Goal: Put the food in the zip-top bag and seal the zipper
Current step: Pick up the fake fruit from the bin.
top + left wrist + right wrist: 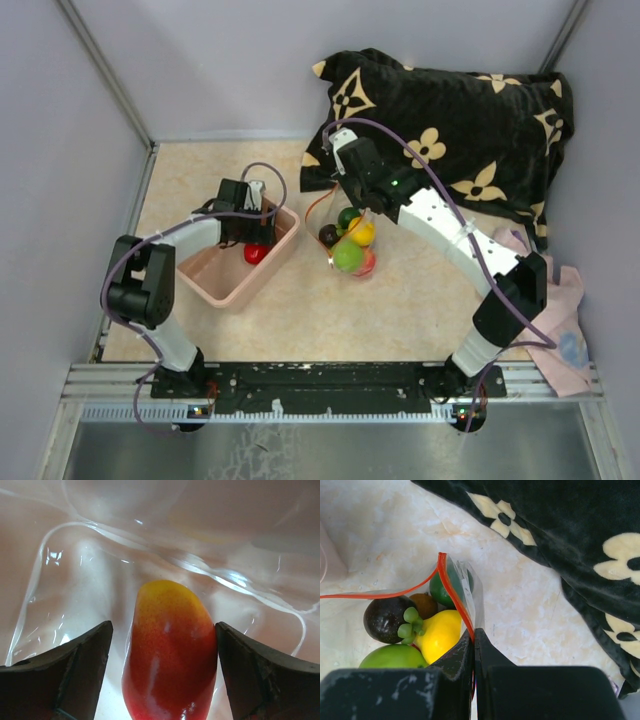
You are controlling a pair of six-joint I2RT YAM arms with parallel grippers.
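My left gripper (256, 236) reaches down into the pink bin (215, 290), open, with a red and yellow toy fruit (170, 650) between its fingers. The right finger (260, 675) is at the fruit's side and the left one stands a little off it. My right gripper (474, 632) is shut on the red-orange zipper (451, 587) of the zip-top bag (350, 245) and holds its mouth open. Inside the bag lie a yellow piece (440, 632), a dark brown one (382, 617), a light green one (392, 657) and a dark green one (440, 590).
A black cushion with cream flowers (460, 130) fills the back right, close behind the right gripper. A pink cloth (565, 320) lies by the right arm's base. The bin's bare, glossy plastic shines around the fruit. Grey walls enclose the table.
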